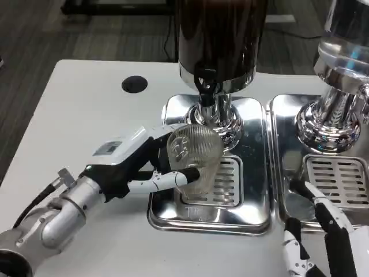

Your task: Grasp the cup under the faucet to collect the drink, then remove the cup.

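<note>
Left hand: fingers wrapped around clear ribbed cup, upright, just under dispenser faucet.
Right hand: near its own drip tray, fingers apart, holding nothing.

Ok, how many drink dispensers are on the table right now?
2. The dark dispenser stands centre, above the cup held by the left hand. The clear dispenser stands at the right edge, partly cropped; more may sit beyond.

Office: carpet floor, drink dispensers.
</note>
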Controlling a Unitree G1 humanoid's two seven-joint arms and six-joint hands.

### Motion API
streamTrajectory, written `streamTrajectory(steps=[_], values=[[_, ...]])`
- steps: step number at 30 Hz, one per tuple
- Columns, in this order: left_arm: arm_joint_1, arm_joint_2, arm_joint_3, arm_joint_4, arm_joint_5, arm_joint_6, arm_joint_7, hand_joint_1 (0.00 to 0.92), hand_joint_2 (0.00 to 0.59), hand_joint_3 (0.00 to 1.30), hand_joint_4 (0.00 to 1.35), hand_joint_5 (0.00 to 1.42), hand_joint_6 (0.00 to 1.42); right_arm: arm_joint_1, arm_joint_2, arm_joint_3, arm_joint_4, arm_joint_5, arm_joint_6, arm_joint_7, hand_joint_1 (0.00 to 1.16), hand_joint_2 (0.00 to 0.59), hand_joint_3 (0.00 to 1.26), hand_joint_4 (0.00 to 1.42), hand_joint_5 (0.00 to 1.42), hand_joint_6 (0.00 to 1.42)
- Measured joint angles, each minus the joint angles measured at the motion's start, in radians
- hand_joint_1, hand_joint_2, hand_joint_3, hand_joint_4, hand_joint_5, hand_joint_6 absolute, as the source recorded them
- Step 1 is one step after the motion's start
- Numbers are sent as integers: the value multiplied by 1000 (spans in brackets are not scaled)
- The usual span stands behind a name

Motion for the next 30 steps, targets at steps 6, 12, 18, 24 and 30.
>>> streamTrajectory(steps=[6, 12, 18, 24, 30], values=[[19, 21, -15, -52, 36, 5, 20, 0, 88, 101, 0, 39, 93, 2, 0, -1, 0, 6, 0, 1, 417, 517, 227, 210, 195, 266], [50, 33, 1, -81, 33, 4, 21, 0, 85, 96, 0, 33, 93, 5, 0, 0, 0, 9, 0, 1, 417, 517, 228, 211, 197, 266], [95, 69, 58, -138, -10, -7, 18, 0, 83, 87, 0, 29, 93, 2, 0, 0, 0, 13, 0, 1, 417, 517, 228, 211, 197, 266], [171, 124, 153, -228, -87, -16, -2, 0, 78, 82, 0, 21, 93, 0, -2, -1, 0, 18, -1, 7, 418, 517, 228, 211, 206, 266], [245, 174, 244, -367, -214, -44, -94, 2, 119, 174, 103, 152, 200, 0, -4, -4, 0, 25, -2, 15, 418, 517, 228, 211, 208, 266]])
